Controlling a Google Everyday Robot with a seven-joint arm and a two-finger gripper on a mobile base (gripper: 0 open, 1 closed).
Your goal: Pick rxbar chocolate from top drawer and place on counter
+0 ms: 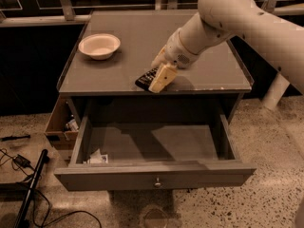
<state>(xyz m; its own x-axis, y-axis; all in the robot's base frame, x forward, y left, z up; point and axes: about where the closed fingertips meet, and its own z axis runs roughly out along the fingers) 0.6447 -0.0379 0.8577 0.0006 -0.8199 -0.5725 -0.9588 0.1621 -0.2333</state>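
My gripper (156,82) is shut on the rxbar chocolate (144,81), a flat black bar with white print. It holds the bar low over the front edge of the grey counter (137,37), about mid-width; I cannot tell whether the bar touches the surface. The top drawer (199,179) stands pulled out below, with its small round knob (157,184) on the front panel. My arm (223,18) reaches in from the upper right and covers the counter's right middle.
A white bowl (99,45) sits at the counter's back left. A white paper scrap (97,156) lies in the drawer's front left corner. A brown cardboard box (61,123) stands left of the cabinet. Cables and a black pole (28,189) lie on the floor at left.
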